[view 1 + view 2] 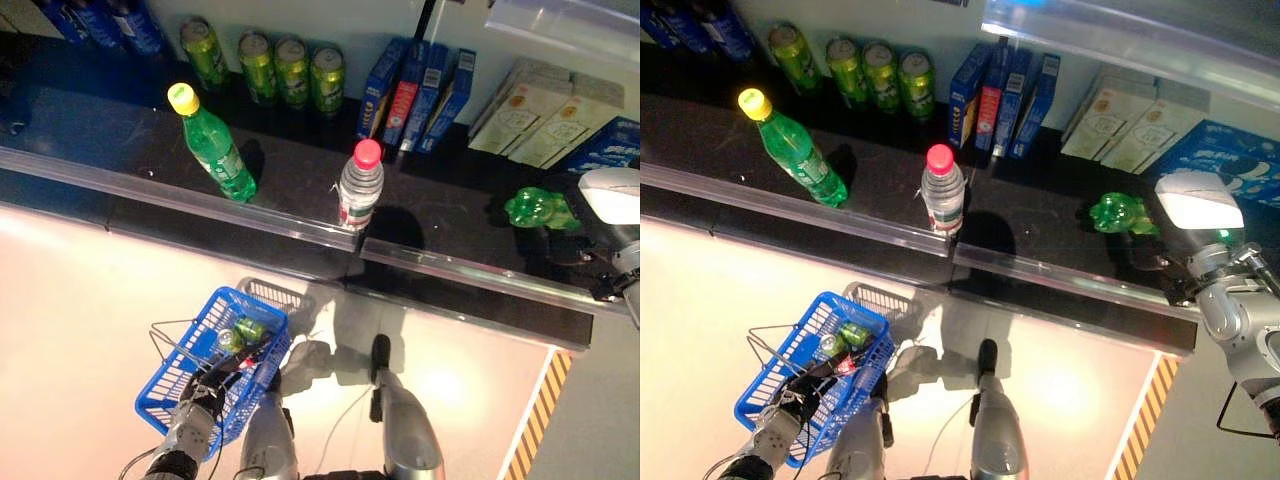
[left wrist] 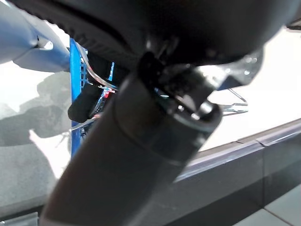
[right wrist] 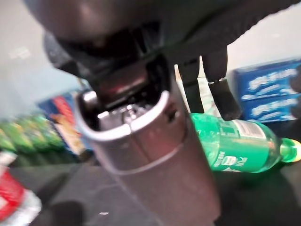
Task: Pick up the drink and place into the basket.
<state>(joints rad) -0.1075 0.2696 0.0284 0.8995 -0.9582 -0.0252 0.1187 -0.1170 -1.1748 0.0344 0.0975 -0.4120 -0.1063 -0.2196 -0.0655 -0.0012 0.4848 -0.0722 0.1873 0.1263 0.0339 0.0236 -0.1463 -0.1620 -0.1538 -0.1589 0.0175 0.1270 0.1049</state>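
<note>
Right robot hand (image 3: 211,75) fingers straight over lying green bottle (image 3: 240,146) – left robot hand (image 1: 790,400) gripping blue basket (image 1: 815,375) handle

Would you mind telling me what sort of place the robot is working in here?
Probably a shop or a mock-up of one: a dark shelf stocked with rows of cans, boxed goods and bottles, and a blue shopping basket.

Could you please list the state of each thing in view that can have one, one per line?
Blue basket: hanging from the left robot hand by its handle, cans inside.
Green bottle with yellow cap: upright on the shelf, capped.
Clear bottle with red cap: upright, capped.
Green bottle at right: lying on its side on the shelf, right robot hand over it, fingers not closed on it.
Green cans: upright in a row at the back.
</note>
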